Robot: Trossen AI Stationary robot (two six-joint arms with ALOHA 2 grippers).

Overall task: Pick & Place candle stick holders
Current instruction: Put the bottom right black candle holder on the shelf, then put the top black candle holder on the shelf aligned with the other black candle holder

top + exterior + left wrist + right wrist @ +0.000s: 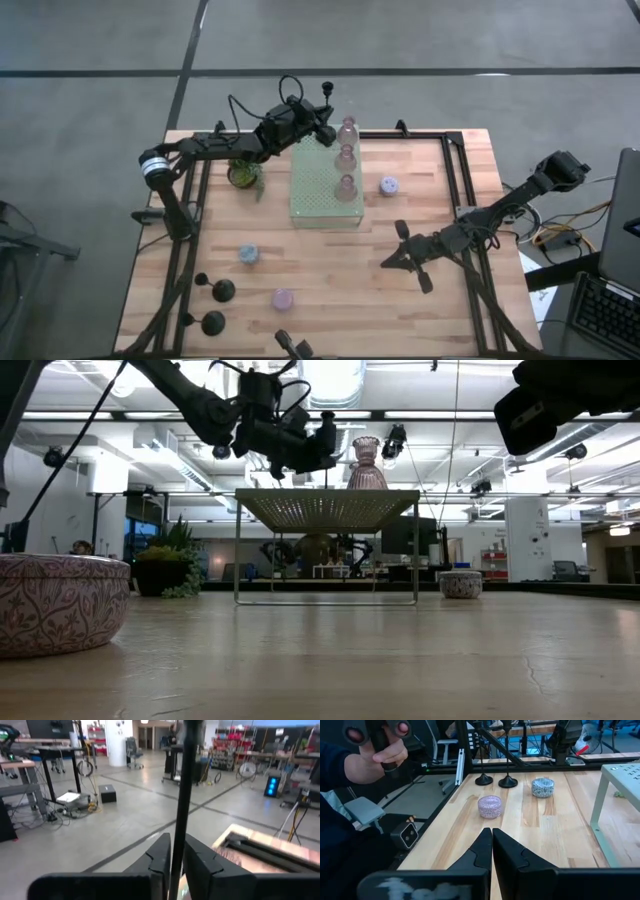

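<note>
Front-left corner of the table (420,320): two black candle holders (222,290) stand near each other, untouched. To their right sit a lavender stubby holder (283,298) and a blue stubby holder (248,255), well apart. The right gripper (390,262) hangs over the middle-right of the table, jaws pressed together, holding nothing, waiting. A third stubby holder (388,185) sits just right of the pale green board (315,195). On the board's right edge are three pink glass holders (346,156) in a row, near to far. A potted plant (243,173) sits left of the board. Farthest out, the left gripper (327,128) is at the board's far end, jaws pinching the thin stem of the third black holder (183,795), beside the last pink one. Whether its base touches the board, I cannot tell. Step in hand, as I judge it, is placing this black holder on the board. To do it well, keep the stem upright, come down clear of the neighbouring pink glass, set the round base flat on the perforated top, then spread the jaws only once it stands. The thin stem probably tips easily, so retreat straight up. Count: 3 pink (all on the board), 3 stubby (all on the table), 3 black (2 on the table, 1 gripped), 1 board, 1 plant. A person's hand (380,747) shows beyond the table edge in the right wrist view.
</note>
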